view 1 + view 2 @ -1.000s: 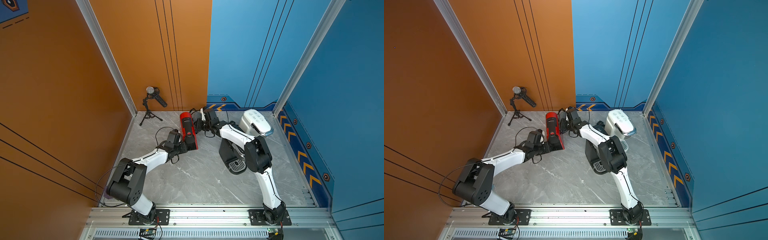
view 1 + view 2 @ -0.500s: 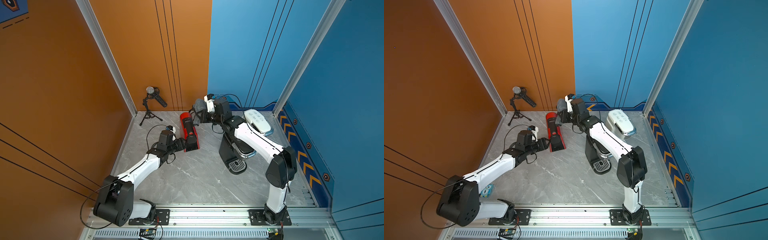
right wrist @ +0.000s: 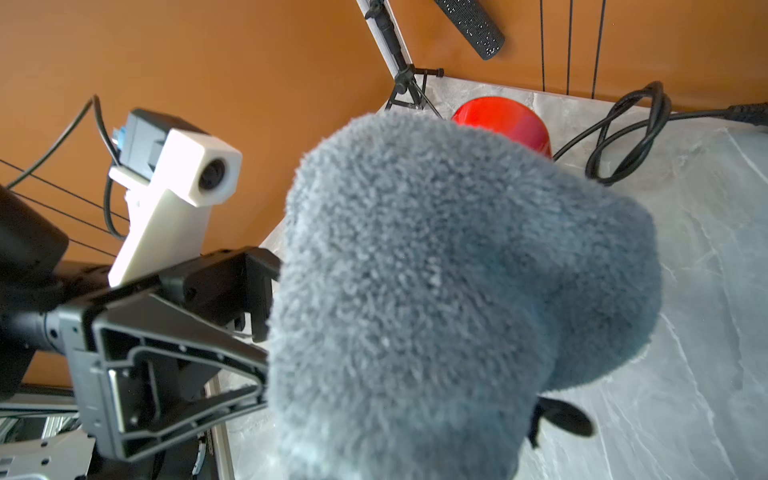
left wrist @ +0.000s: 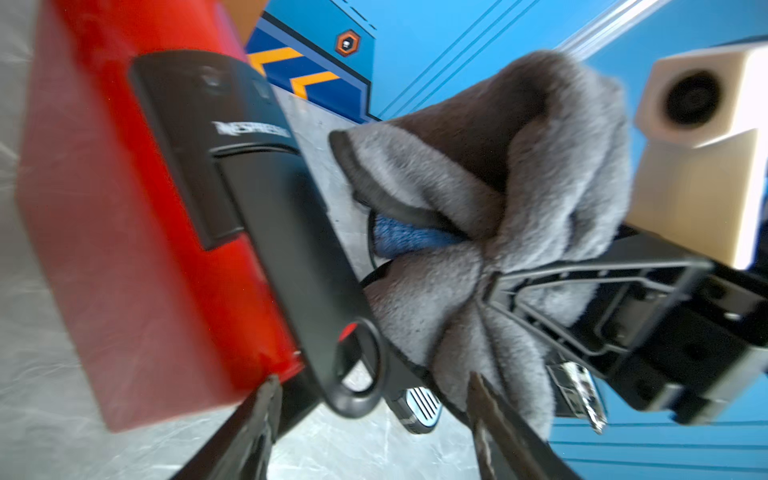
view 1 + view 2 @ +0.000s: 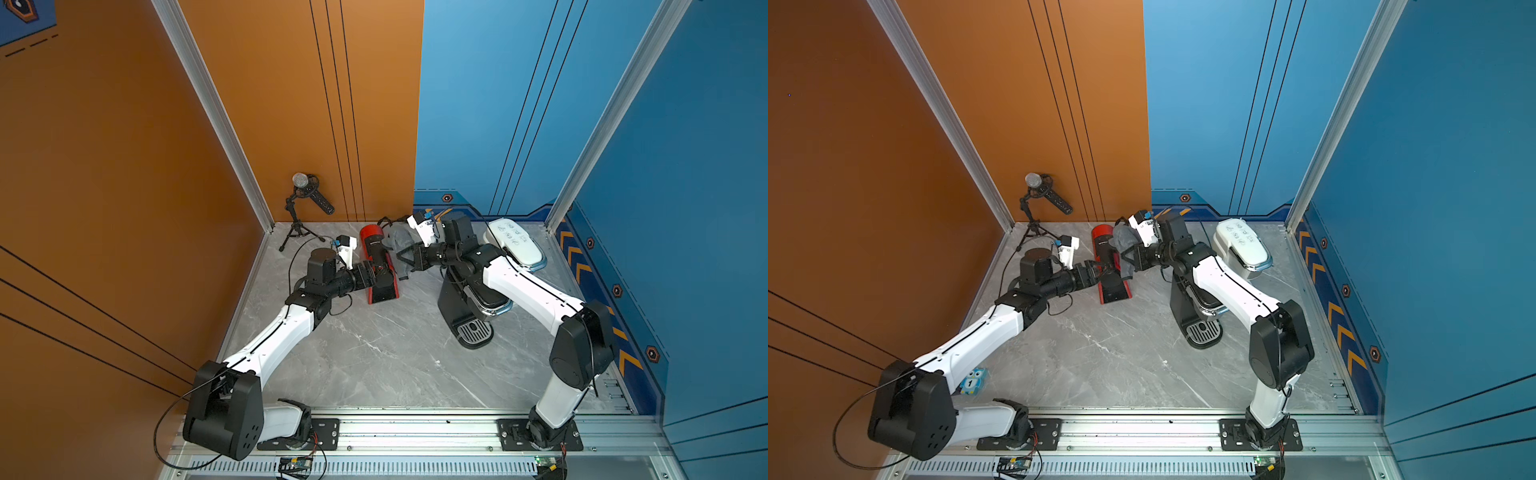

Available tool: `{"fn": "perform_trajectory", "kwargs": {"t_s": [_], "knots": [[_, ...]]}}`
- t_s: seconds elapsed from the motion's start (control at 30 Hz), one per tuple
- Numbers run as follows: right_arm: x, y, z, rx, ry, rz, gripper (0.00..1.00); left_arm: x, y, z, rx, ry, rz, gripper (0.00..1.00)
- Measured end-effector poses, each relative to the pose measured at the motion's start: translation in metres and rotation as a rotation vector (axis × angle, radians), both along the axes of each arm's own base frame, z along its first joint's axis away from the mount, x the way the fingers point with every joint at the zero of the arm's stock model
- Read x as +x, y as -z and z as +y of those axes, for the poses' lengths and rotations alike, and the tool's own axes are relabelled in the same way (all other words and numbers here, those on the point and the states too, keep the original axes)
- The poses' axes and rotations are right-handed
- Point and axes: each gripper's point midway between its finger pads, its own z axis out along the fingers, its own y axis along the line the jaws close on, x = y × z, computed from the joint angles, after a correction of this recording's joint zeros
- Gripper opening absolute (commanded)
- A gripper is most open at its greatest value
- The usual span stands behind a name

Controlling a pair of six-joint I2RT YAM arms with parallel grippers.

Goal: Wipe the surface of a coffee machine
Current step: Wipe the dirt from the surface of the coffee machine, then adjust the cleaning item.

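At the back left a microphone [image 5: 300,180] with a mesh head sits on a thin black tripod against the orange wall. The left gripper [image 5: 1097,269] reaches to the near end of the red Nespresso coffee machine [image 5: 368,235]. In the left wrist view its two dark fingers [image 4: 266,411] stand spread apart, and the ring-shaped end of the machine's black lever [image 4: 357,374] lies between them. Whether either finger touches the ring I cannot tell.

The machine is narrow, with a glossy red plastic shell [image 4: 124,208], a rounded back and a matt black strip along its top. It stands on the grey marble-patterned tabletop [image 5: 374,365], left of centre near the back wall.

Just to its right hangs a grey, deep-pile plush cloth [image 5: 401,245], bunched into soft folds [image 4: 540,166]. It fills most of the right wrist view [image 3: 457,291]. The right gripper [image 5: 410,259] is pressed together on a gather of this cloth. The cloth is right beside the red shell, though contact is unclear.

Further right stands a black coffee machine [image 5: 451,299] with a round ribbed metal drip grille [image 5: 473,332]. Behind it is a rounded white appliance [image 5: 515,245] with a chrome-edged rim.
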Motion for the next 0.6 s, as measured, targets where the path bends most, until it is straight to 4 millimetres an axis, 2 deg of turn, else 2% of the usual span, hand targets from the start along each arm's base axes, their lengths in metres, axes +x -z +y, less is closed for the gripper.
{"fn": "perform_trajectory", "kwargs": {"t_s": [0.13, 0.23, 0.4, 0.5, 0.6], "knots": [[-0.011, -0.015, -0.010, 0.001, -0.026, -0.053, 0.04, -0.003, -0.027, -0.012, -0.084, 0.052, -0.013, 0.81], [-0.021, -0.027, -0.008, 0.003, -0.063, -0.103, 0.04, -0.007, -0.056, -0.027, -0.147, 0.108, -0.047, 0.84], [-0.038, -0.022, 0.004, -0.034, -0.125, -0.126, 0.04, -0.007, -0.090, -0.048, -0.232, 0.179, -0.074, 0.84], [-0.044, -0.019, 0.009, -0.051, -0.141, -0.137, 0.04, -0.005, -0.096, -0.059, -0.254, 0.204, -0.069, 0.84], [-0.043, -0.018, 0.009, -0.062, -0.138, -0.147, 0.04, -0.001, -0.087, -0.067, -0.258, 0.213, -0.041, 0.83]]}}
